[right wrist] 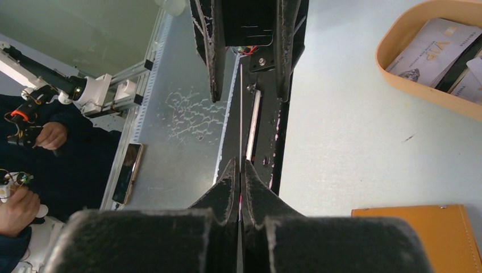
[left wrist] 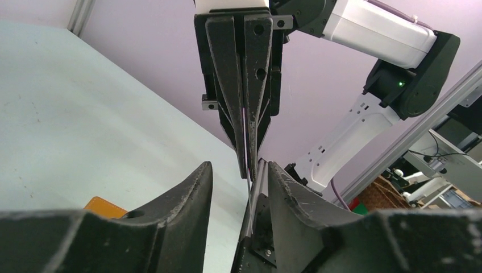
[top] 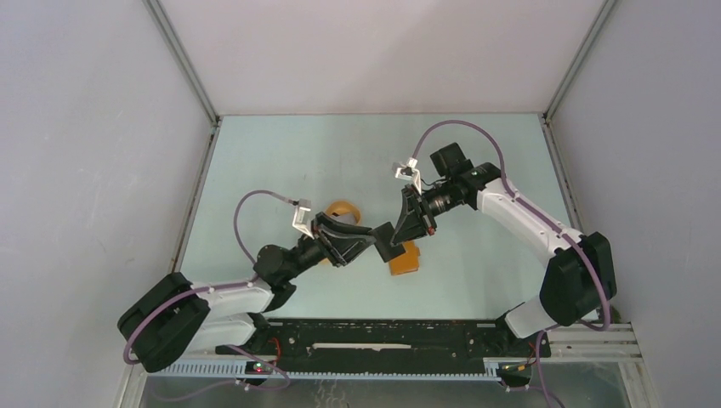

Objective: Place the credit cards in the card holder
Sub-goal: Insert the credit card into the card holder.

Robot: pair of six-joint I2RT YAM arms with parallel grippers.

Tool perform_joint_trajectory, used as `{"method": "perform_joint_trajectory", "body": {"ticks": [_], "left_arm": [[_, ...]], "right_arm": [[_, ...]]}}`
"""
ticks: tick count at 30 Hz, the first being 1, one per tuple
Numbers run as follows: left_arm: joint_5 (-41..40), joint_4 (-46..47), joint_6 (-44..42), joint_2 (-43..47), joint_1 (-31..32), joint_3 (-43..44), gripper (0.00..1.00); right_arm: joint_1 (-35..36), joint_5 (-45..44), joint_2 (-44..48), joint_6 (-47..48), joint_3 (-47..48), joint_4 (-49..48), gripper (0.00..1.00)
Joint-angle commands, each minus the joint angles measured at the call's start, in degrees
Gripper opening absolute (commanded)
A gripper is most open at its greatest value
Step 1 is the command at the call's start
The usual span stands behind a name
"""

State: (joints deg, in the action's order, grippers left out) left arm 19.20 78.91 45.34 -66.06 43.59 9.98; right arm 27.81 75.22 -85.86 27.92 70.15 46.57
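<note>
- Here, furthest left, the tray (right wrist: 409, 85) sits on the table (top: 298, 161) with spare cards (right wrist: 432, 48) lying flat and overlapping in it. They look thin and glossy, so they are probably hard to lift except by an edge.
- The left jaws stand part open, one on each side of the held card's free end. A gap shows, and I see no pinch on the card yet.
- The card (right wrist: 241, 119) hangs in the air between the two sets of jaws, edge-on to both wrist cameras and above the table.
  - It is likely very light, stiff but springy, with slick faces.
  - A pinch at a corner could let it pivot or slip.
  - Best to grip both flat faces well in from the rim and leave the leading edge free for the slot.
- The right jaws are closed tight on the card, tips pressed to both of its faces.
- The wallet (top: 406, 259) lies flat on the table, just near and right of the jaws. It looks soft, so it may slide or flex and will probably need steadying. Its slots are not in view.
</note>
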Motion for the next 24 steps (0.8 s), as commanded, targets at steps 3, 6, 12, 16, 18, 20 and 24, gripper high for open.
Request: {"method": "perform_joint_trajectory", "body": {"ticks": [3,6,12,16,18,20,24], "left_arm": [[2.2,2.7,1.3,-1.6,0.0,3.5,0.4],[3.5,2.8,1.8,-2.9,0.0,4.6,0.28],[4.9,3.7,2.6,-4.8,0.0,5.6,0.01],[3.7,3.8,1.2,-3.7,-0.1,3.8,0.0],[2.9,3.7,0.2,-2.5,-0.7,1.9,0.0],[2.9,3.0,-0.5,-1.1,-1.5,0.3,0.0],[3.7,-1.1,-2.2,1.8,-2.9,-1.9,0.0]], "right_arm": [[-0.1,1.0,-0.7,-1.3,0.0,-1.7,0.0],[0.0,-0.2,-1.1,-1.2,0.0,-1.8,0.0],[0.5,-1.4,-2.4,-0.4,0.0,-1.5,0.0],[0.2,-3.7,-1.0,0.8,0.0,-1.2,0.23],[-0.4,-6.4,0.7,2.8,0.0,-0.3,0.44],[-1.2,-10.3,2.7,6.3,0.0,1.2,0.55],[-2.2,-21.3,5.1,12.5,-0.2,3.5,0.5]]}}
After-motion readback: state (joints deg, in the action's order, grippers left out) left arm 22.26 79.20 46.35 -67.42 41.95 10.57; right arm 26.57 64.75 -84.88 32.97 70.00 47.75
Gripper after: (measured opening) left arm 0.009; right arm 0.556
